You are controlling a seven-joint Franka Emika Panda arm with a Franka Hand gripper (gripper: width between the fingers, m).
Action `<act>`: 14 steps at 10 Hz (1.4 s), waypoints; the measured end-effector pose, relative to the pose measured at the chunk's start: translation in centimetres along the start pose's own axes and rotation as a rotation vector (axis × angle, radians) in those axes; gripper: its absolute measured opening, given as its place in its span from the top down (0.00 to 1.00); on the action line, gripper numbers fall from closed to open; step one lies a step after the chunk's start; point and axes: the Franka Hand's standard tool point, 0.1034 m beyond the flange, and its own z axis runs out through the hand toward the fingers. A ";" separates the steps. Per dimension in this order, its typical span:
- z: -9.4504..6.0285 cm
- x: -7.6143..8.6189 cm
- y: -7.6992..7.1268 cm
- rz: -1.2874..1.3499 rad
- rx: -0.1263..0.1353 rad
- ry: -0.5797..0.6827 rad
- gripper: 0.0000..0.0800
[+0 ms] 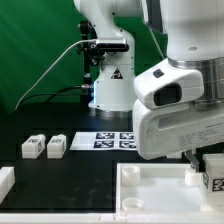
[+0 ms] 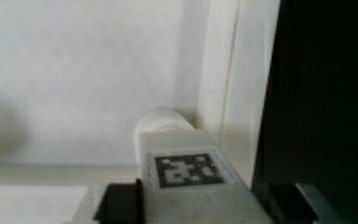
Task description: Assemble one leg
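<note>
My gripper (image 1: 207, 168) is low over the exterior view's right part of the large white square panel (image 1: 150, 192). It is shut on a leg (image 1: 213, 177), a small white block with a black-and-white marker. In the wrist view the leg (image 2: 181, 140) stands between the two dark fingers (image 2: 123, 203), marker side facing the camera, and the gripper (image 2: 197, 206) grips its sides. The leg's far end is at the panel (image 2: 87, 80), close to its raised rim. I cannot tell whether it touches. Two more legs (image 1: 32, 147) (image 1: 57, 146) lie side by side on the black table at the exterior view's left.
The marker board (image 1: 115, 140) lies in the middle of the table before the arm's base (image 1: 110, 90). Another white part (image 1: 5, 181) shows at the lower left edge. In the wrist view, black table (image 2: 327, 90) lies beyond the panel's rim.
</note>
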 end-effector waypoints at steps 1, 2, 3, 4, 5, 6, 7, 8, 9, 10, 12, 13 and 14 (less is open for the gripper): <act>0.0 0.2 0.1 0.047 0.010 0.028 0.61; 0.0 0.2 0.0 0.201 0.021 0.052 0.61; 0.1 0.2 -0.2 0.391 0.032 0.066 0.61; 0.1 0.2 -0.4 0.550 0.042 0.062 0.61; 0.2 0.2 -0.6 0.711 0.050 0.057 0.61; 0.3 0.2 -0.9 0.898 0.063 0.055 0.61; 0.4 0.3 -1.1 1.033 0.080 0.056 0.61; 0.5 0.4 -1.2 1.122 0.097 0.066 0.61; 0.5 0.5 -1.3 1.230 0.117 0.061 0.61; 0.6 0.5 -1.3 1.282 0.128 0.057 0.61; 0.7 0.4 -1.4 1.249 0.124 0.055 0.51; 0.7 0.4 -1.5 1.236 0.123 0.056 0.51; 0.7 0.4 -1.4 1.154 0.114 0.060 0.28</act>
